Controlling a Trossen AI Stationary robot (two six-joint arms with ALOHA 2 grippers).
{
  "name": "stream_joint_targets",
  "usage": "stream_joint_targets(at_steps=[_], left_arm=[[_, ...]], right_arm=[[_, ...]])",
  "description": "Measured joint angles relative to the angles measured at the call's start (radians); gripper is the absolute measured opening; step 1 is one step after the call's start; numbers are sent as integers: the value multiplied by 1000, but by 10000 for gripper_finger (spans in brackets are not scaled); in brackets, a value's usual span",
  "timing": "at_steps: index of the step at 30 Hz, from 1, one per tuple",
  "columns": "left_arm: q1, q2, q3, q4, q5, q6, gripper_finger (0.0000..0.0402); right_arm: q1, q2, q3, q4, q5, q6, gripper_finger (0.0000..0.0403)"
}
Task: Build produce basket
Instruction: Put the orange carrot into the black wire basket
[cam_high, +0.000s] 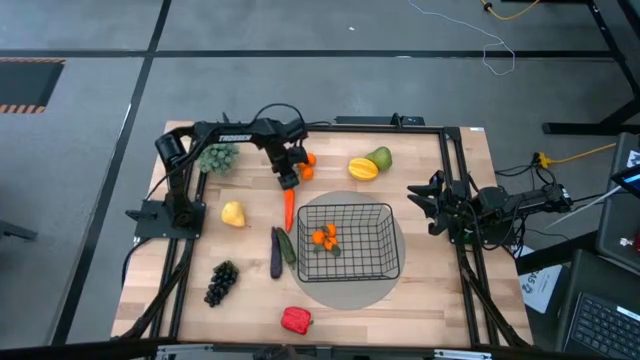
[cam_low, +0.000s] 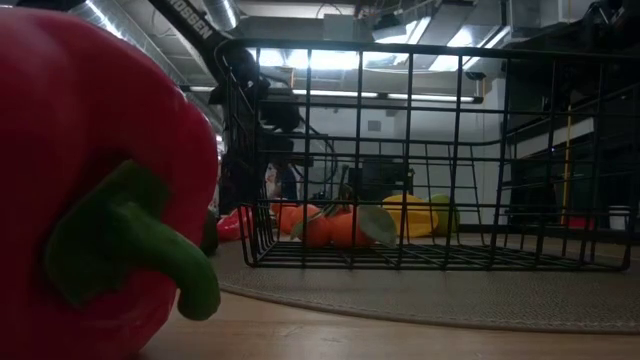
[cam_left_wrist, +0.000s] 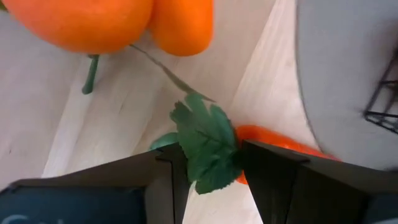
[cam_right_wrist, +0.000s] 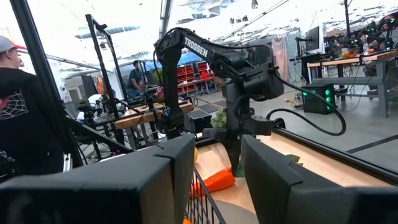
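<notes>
left gripper (cam_high: 288, 181): centre of the high view, fingers parted astride the carrot's leafy top, not closed yet.
carrot (cam_high: 289, 209): long axis straight down-frame from the jaws, just left of the basket (cam_high: 392, 238).
right gripper (cam_high: 423, 203): right side, open, idle, farther off.

Bench (cam_high: 420, 300): pale wood planks, grain showing, matt. Basket (cam_high: 380, 262): thin black wire mesh, metal, slight sheen. It sits on a grey round disc (cam_high: 350, 292), matt w/ a fine rough texture. Red pepper (cam_low: 90, 180): smooth glossy plastic, green stem duller. Carrot (cam_left_wrist: 273, 140): smooth orange plastic; its leaf looks like thin cloth, veined, matt. Left pincer (cam_left_wrist: 208, 180) fingers (cam_left_wrist: 280, 180): dark, matt, hard plastic or metal, can't tell.
</notes>
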Motion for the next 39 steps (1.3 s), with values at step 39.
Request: stream_joint_targets(at_steps=[39], left_arm=[[-324, -584, 225, 147, -310, -227, 0]], right_arm=[[0, 0, 0, -2, 0, 1, 131]])
